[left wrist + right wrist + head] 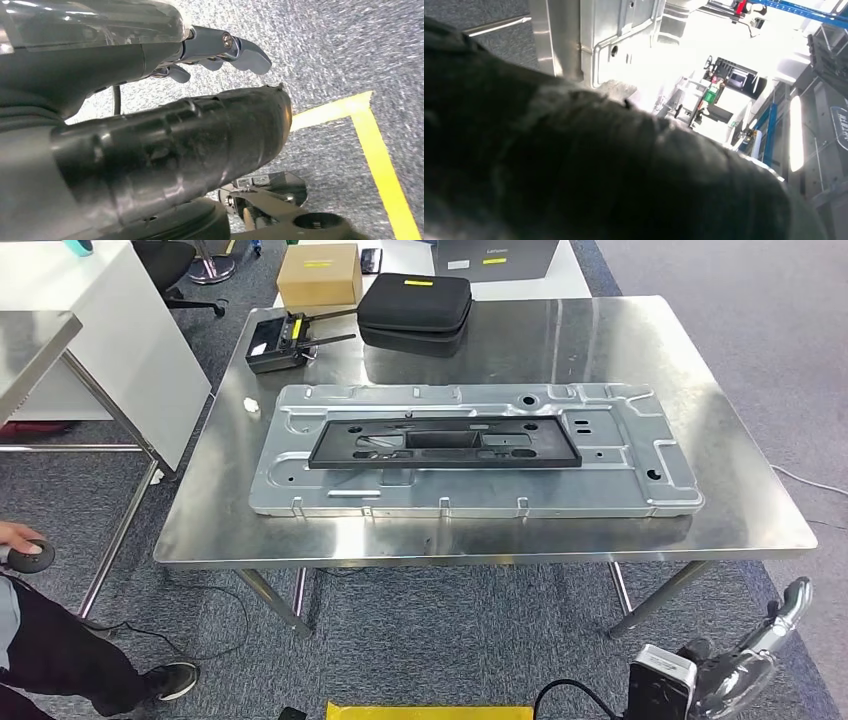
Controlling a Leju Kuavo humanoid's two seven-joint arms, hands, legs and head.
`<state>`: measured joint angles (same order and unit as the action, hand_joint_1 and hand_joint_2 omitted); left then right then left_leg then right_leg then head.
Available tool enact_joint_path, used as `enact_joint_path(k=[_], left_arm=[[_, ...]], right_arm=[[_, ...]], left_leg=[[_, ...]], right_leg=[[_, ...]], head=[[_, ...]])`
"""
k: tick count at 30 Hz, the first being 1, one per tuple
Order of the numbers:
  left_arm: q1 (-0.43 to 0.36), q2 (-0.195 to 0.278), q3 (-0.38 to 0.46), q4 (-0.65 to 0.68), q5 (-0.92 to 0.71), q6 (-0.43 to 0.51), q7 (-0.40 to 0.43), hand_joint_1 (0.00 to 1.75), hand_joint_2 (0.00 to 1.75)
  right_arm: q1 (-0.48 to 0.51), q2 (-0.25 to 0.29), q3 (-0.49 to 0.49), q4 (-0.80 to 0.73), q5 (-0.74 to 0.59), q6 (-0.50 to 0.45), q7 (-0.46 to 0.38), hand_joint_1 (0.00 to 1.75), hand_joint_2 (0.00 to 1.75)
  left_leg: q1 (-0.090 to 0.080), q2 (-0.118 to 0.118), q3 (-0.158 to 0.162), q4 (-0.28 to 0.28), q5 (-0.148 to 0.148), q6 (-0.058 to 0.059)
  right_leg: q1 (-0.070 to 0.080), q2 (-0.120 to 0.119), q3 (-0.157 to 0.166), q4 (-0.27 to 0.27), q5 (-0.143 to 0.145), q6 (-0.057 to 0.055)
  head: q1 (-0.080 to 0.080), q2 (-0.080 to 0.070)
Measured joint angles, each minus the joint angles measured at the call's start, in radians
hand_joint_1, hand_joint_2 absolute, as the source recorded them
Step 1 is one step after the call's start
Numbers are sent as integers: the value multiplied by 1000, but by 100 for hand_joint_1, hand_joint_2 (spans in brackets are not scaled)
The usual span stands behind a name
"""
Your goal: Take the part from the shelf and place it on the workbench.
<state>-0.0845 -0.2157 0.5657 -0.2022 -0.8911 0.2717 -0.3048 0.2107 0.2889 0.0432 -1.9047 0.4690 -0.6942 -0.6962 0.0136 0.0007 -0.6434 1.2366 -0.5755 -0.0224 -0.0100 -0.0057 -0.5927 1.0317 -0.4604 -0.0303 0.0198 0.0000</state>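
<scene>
One black plastic part (445, 442) is seen at frame centre in head view, laid flat on one silver stamped metal panel (620, 475), which rests on the steel workbench (640, 340). Long axis of the part runs left-right across the frame, parallel w/ the panel's long axis.

At upper centre: one black zip case (414, 302), one cardboard box (319, 273), one black controller w/ antennas (281, 344). One small white scrap (251, 405) is noted near the panel's upper-left corner. A person's hand (14, 537) on a round black object (33, 556) appears at lower left.

Left hand (220, 50) is seen over grey carpet w/ yellow floor tape (380, 160); fingers slightly apart, nothing held. Right hand (775, 640) at lower right: open.
</scene>
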Motion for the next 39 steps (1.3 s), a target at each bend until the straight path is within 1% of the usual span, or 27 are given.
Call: enact_joint_path(k=[2,3,4,7,8,9,11,12,13,14,15,17,18,19,22,23,24,25,27,28,29,30,32,34,37,38,39], left_arm=[[-1,2,0,0,0,1,0,0,0],[-2,2,1,0,0,1,0,0,0],[-3,3,1,0,1,2,0,0,0],[-1,4,4,0,1,2,0,0,0],[0,4,5,0,2,2,0,0,0],[-1,4,6,0,3,2,0,0,0],[0,4,9,0,5,2,0,0,0],[2,4,12,0,7,2,-1,0,0],[3,4,15,0,8,2,-1,0,0],[5,4,18,0,9,3,-1,0,0],[6,5,21,0,11,4,-2,0,0],[7,5,24,0,13,5,-3,0,0],[7,5,25,0,13,5,-4,0,0],[7,5,26,0,13,5,-4,0,0],[8,5,28,0,13,7,-4,0,0],[8,6,30,0,13,7,-4,0,0],[10,6,31,0,14,8,-5,0,0],[11,7,31,0,14,8,-5,0,0],[11,8,32,0,15,8,-5,0,0],[12,8,33,0,15,8,-5,0,0],[12,8,34,0,15,8,-5,0,0],[12,8,35,0,15,8,-5,0,0],[11,9,37,0,16,8,-5,0,0],[9,10,39,0,17,8,-5,0,0],[10,11,41,0,18,8,-6,0,0],[11,10,42,0,18,8,-6,0,0],[11,10,43,0,18,8,-6,0,0]], right_arm=[[0,1,-3,0,-2,0,0,0,0],[1,1,-4,0,-3,0,0,0,0],[1,1,-6,0,-5,0,0,0,0],[3,1,-14,0,-11,0,-1,0,0],[4,1,-18,0,-15,0,-1,0,0],[6,1,-22,0,-20,0,-1,0,0],[10,1,-32,0,-33,0,-1,0,0],[14,1,-38,0,-41,0,-1,0,0],[18,1,-43,0,-50,0,-1,0,0],[22,1,-49,0,-57,0,-1,0,0],[25,1,-54,0,-65,0,-1,0,0],[29,1,-63,-1,-74,0,-1,0,0],[30,1,-66,-2,-77,0,-1,0,0],[32,1,-68,-4,-80,0,-1,0,0],[41,1,-76,-9,-86,0,-2,0,0],[43,1,-78,-10,-87,0,-2,0,0],[46,1,-81,-11,-87,0,-2,0,0],[49,1,-83,-11,-88,0,-2,0,0],[53,1,-86,-12,-89,0,-2,0,0],[56,1,-88,-12,-89,0,-2,0,0],[57,1,-90,-12,-89,0,-2,0,0],[59,1,-91,-11,-90,0,-1,0,0],[60,1,-93,-12,-91,0,1,0,0],[61,1,-93,-12,-91,0,2,0,0],[61,1,-93,-12,-92,0,4,0,0],[63,1,-93,-12,-92,0,5,0,0],[64,1,-93,-12,-92,0,5,0,0]], left_leg=[[-2,-1,92,-143,43,9],[-5,-1,121,-196,56,16],[-8,-2,134,-222,60,22],[-8,1,129,-233,76,40],[-5,3,126,-238,85,47],[-3,5,122,-243,94,55],[-2,8,106,-245,109,64],[-3,8,97,-243,115,64],[-4,9,88,-241,120,64],[-4,9,79,-239,124,63],[-4,9,72,-236,127,61],[-4,9,62,-228,133,56],[-6,9,59,-224,135,52],[-7,9,57,-222,137,47],[-8,8,53,-222,146,29],[-7,7,48,-214,138,23],[-6,7,38,-192,115,18],[-5,6,21,-150,78,13],[-3,6,-20,-26,-8,6],[-2,6,-30,22,-34,4],[-2,6,-24,39,-40,4],[-3,6,1,16,-29,6],[-4,5,94,-116,14,16],[-10,6,158,-223,41,28],[-15,6,161,-248,60,43],[-13,8,157,-252,70,49],[-11,10,151,-257,81,56]], right_leg=[[1,1,-6,6,5,6],[2,1,-7,8,7,11],[3,1,-8,9,10,16],[3,3,-10,7,20,35],[3,4,-15,16,9,40],[3,5,-27,43,-17,44],[0,6,-68,152,-99,50],[-1,6,-89,214,-134,53],[-2,6,-98,255,-152,54],[-3,6,-91,262,-151,55],[-3,6,-63,229,-132,54],[-3,6,26,93,-86,47],[0,6,60,34,-69,43],[2,6,78,-1,-62,38],[4,7,74,-12,-48,22],[3,6,70,-15,-40,15],[0,4,64,-17,-32,7],[-1,3,56,-18,-24,1],[1,1,34,-15,-10,-6],[2,1,21,-13,-3,-6],[3,1,9,-9,3,-6],[4,1,-2,-6,9,-5],[5,2,-17,0,20,-1],[8,2,-24,2,30,8],[7,1,-25,-1,47,28],[6,2,-29,2,44,34],[6,4,-37,18,25,39]], head=[[0,0],[0,0],[0,0],[0,0],[1,0],[2,0],[4,0],[4,0],[4,0],[4,0],[4,0],[3,0],[3,0],[3,0],[3,0],[3,0],[3,0],[3,0],[2,0],[2,0],[2,0],[2,0],[2,0],[2,0],[1,0],[1,0],[2,0]])
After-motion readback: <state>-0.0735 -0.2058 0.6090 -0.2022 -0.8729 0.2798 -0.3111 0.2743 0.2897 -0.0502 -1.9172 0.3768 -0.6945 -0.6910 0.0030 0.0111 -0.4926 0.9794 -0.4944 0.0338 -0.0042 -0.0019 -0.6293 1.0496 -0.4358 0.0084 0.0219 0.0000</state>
